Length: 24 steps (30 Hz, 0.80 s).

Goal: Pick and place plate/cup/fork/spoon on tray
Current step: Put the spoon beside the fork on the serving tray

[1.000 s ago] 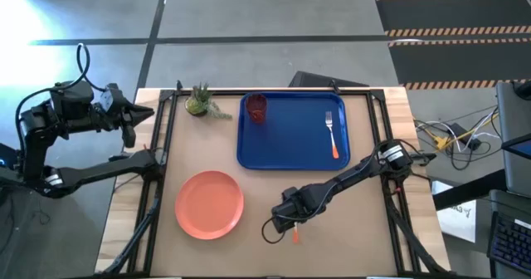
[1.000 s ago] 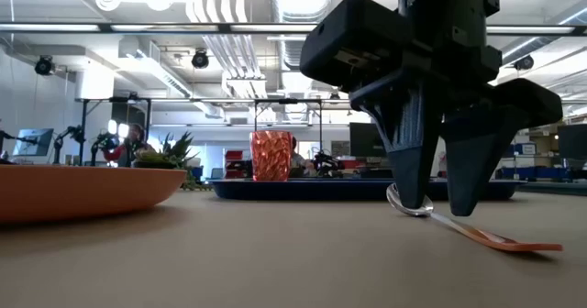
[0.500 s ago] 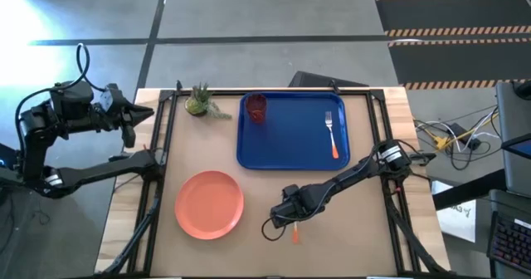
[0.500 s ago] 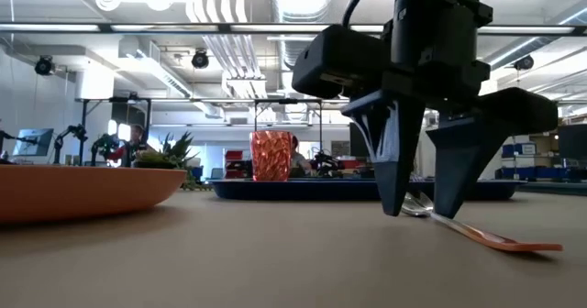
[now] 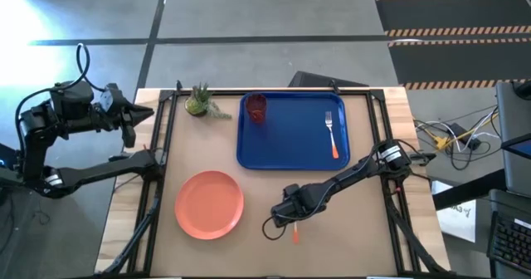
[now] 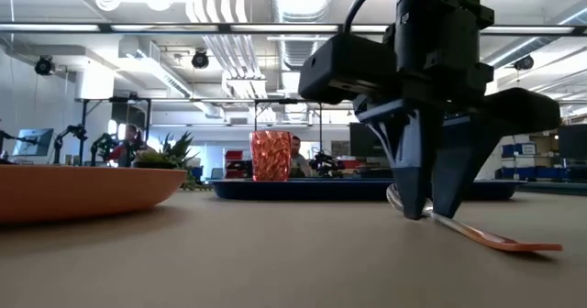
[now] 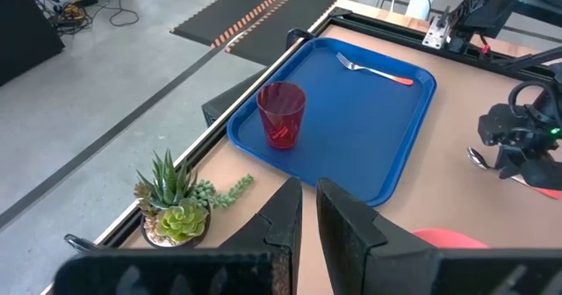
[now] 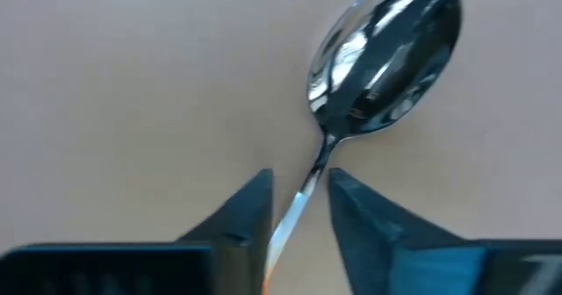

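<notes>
The spoon [image 5: 293, 232] lies flat on the table near its front edge, silver bowl [image 8: 386, 58] away from its orange handle [image 6: 500, 240]. My right gripper [image 6: 424, 211] points down over it. Its fingers stand close on either side of the spoon's thin neck [image 8: 309, 183], with a small gap on each side. The plate [image 5: 209, 204] rests on the table to the left. The cup [image 5: 256, 108] stands upright and the fork [image 5: 332, 134] lies flat on the tray [image 5: 290, 138]. My left gripper [image 7: 307, 209] waits shut, raised beside the table's far left corner.
A small potted plant [image 5: 199, 103] stands at the far edge, left of the tray. Black rails run along the table's left and right sides. Bare tabletop lies between the plate, the spoon and the tray's near rim.
My right gripper has stayed over the spoon, and its fingers have drawn much closer together around the neck. The spoon has kept its place on the table.
</notes>
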Motion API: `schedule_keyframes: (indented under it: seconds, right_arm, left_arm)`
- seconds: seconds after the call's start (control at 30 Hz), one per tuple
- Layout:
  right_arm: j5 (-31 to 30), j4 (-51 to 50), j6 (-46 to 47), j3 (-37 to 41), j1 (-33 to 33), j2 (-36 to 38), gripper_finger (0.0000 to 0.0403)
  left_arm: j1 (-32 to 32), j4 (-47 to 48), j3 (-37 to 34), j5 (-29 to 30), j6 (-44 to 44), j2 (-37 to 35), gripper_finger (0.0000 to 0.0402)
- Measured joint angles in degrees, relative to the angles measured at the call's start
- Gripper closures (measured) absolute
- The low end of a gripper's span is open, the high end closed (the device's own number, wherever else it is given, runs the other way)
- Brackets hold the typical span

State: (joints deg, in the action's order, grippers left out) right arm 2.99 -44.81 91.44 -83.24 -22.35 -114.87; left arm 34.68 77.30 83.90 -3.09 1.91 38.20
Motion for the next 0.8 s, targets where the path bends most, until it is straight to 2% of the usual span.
schedule_keyframes:
  seconds: [0.1,0.17,0.53,0.6,0.8]
  right_arm:
    - [-0.01,-1.05,-0.64,0.02,0.0,-0.04,0.0368]
    - [-0.05,-1.06,-1.1,-0.04,0.0,-0.07,0.0386]
    - [-3.58,-2.6,-4.24,-1.85,-0.13,0.63,0.0394]
    - [-7.42,-3.31,-5.5,-3.45,0.1,1.22,0.0394]
    - [-15.9,-14.65,-10.01,-7.44,3.39,7.74,0.0394]
  left_arm:
    - [0.0,0.0,0.0,-0.02,0.0,0.0,0.0382]
    - [0.0,0.0,0.0,-0.04,0.0,0.0,0.0382]
    - [0.0,0.0,-0.02,-0.09,0.0,0.0,0.0382]
    - [0.0,0.0,-0.02,-0.34,0.0,0.0,0.0382]
    - [0.0,-0.03,-0.3,-0.37,0.0,0.0,0.0382]
